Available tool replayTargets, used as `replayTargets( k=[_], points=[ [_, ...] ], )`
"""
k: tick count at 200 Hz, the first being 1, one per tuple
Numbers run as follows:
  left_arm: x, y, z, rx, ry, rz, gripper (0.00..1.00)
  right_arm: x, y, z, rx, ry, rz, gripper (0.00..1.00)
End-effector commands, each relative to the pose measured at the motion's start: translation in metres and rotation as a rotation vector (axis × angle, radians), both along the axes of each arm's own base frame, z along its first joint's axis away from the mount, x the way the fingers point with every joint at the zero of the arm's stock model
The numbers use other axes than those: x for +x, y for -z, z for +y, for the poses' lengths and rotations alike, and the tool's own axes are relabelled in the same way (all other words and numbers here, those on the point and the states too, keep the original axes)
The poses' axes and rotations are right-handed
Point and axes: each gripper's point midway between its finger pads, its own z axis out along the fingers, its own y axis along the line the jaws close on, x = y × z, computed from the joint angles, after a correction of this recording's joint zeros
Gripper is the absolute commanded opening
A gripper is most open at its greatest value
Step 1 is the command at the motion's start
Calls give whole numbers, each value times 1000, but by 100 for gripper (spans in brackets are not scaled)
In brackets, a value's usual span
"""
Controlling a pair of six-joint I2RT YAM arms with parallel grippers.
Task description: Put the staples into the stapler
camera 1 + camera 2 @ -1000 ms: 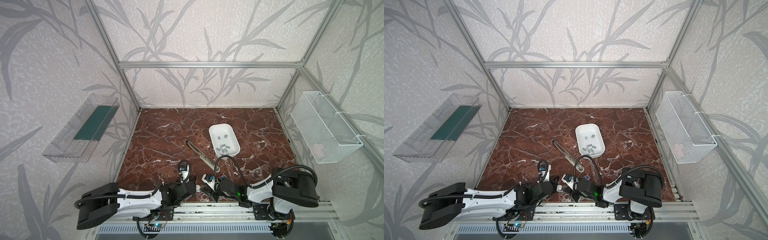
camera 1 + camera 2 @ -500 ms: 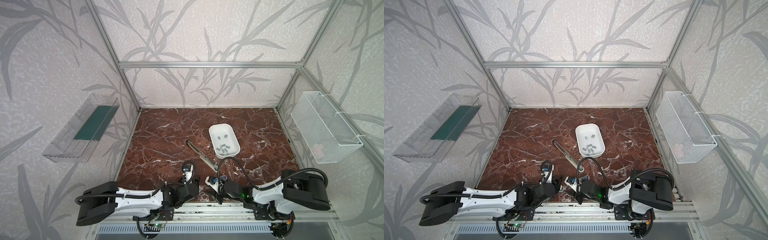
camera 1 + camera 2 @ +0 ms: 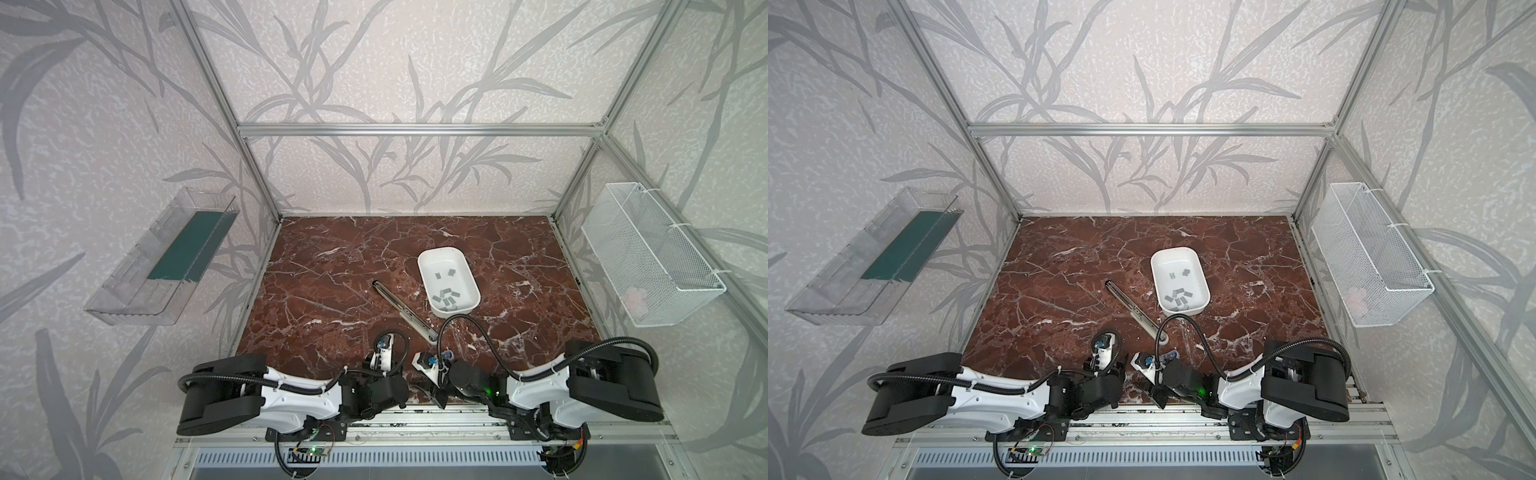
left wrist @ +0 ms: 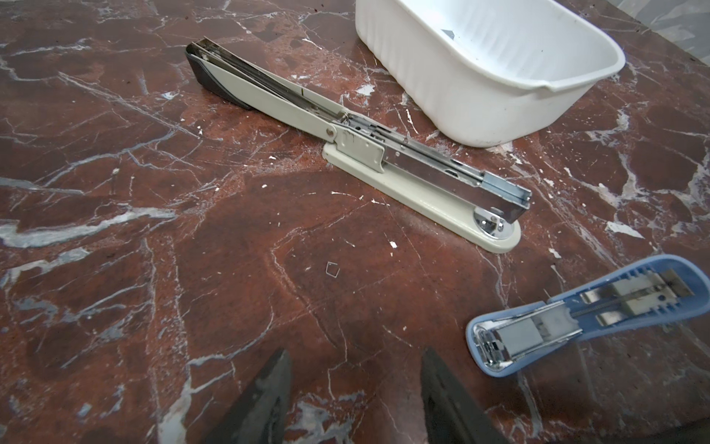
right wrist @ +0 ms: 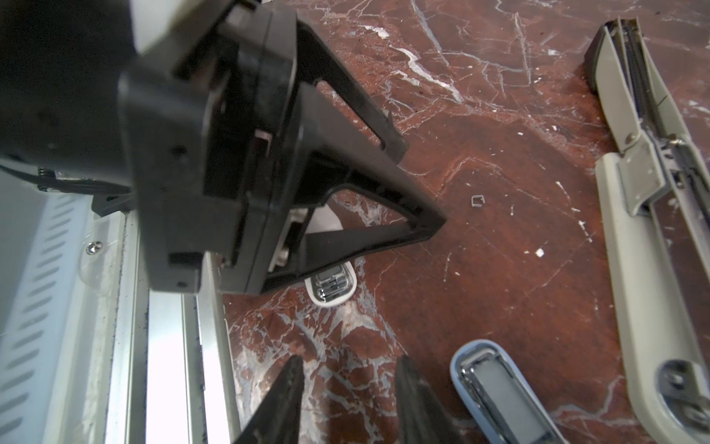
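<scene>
**Two grippers, both empty, at the front edge of the marble top**

Left gripper (image 4: 355, 357): the jaws are standing apart, roughly half open, and are gripping nothing; only bare marble table (image 4: 115, 215) is showing between the fingers. Whether the tips are touching the surface cannot be told. A single loose staple (image 4: 332, 269) is lying just ahead of the tips, apart from them. In the right wrist view, a white piece with a chrome plate (image 5: 330, 286) is lying partly hidden under this gripper's body.

Right gripper (image 5: 349, 361): the jaws are likewise standing apart and are holding nothing. The blue stapler (image 5: 495, 388) is lying just beside one finger with its chrome inner side facing up; contact cannot be told.

Long beige stapler (image 4: 384, 153): it is lying opened out flat on the marble, beyond both grippers and apart from them.

Staples (image 3: 446, 297): they are lying loose in the white tray (image 3: 424, 266), well beyond both grippers and past the beige stapler. Most are gathering at the tray's nearer end.
</scene>
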Motion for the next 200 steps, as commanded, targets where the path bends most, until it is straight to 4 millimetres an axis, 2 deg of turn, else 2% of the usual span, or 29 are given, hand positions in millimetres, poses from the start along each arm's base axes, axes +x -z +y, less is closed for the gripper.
replayTargets(
  k=[1, 30, 82, 99, 140, 179, 200],
  points=[
    [5, -3, 2, -7, -40, -51, 56, -1, 0, -1, 8, 4, -3, 41],
    [5, 2, -5, -11, -36, -56, 54, -1, -3, -2, 15, 6, -2, 41],
    [4, 28, -13, 33, -36, -55, 52, -2, -2, -3, 15, 7, 1, 40],
    [5, 29, -17, 59, -37, -66, 51, -2, -1, -3, 17, 8, 3, 41],
    [9, 7, -18, 87, -50, -111, 54, -3, -1, -1, 20, 2, 1, 41],
    [12, -17, -12, 72, -44, -74, 78, -3, -9, 3, 40, -5, -2, 41],
    [17, -32, -3, 12, -39, -41, 85, -2, -14, 5, 44, -6, -7, 40]
  ],
)
